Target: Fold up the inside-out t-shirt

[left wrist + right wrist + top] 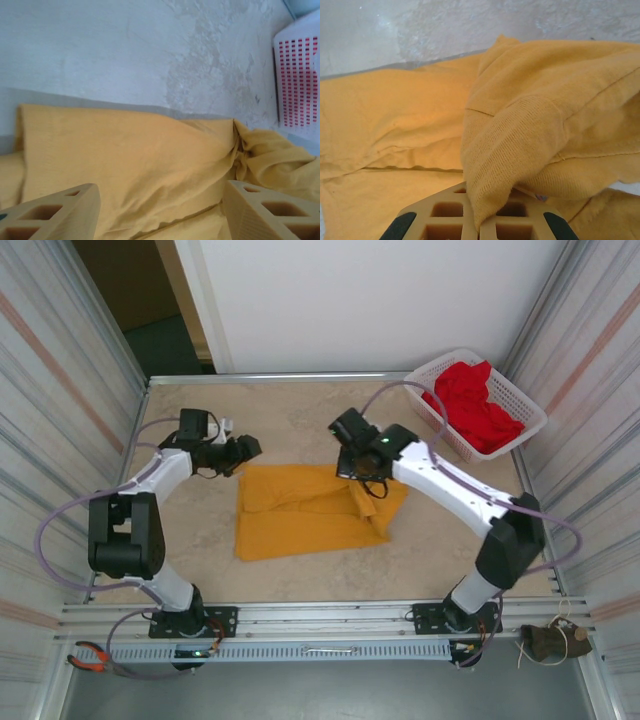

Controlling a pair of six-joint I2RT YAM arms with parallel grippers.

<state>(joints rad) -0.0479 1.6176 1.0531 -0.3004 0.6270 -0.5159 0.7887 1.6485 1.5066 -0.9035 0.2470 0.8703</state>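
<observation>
Both t-shirt (300, 518) side edges flanked: right claw (367, 480) clamps fabric, left claw (248, 449) open.

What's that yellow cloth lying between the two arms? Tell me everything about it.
A mustard-yellow t-shirt of soft knit fabric, lying partly folded and creased on the pale table. Its right side is bunched and lifted, a thicker ribbed-looking edge pinched in the shut right tool. The left tool hangs open near its far left corner, gripping nothing.

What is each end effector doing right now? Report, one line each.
Left end effector: open, holding nothing.
Right end effector: shut on the yellow t-shirt.
</observation>
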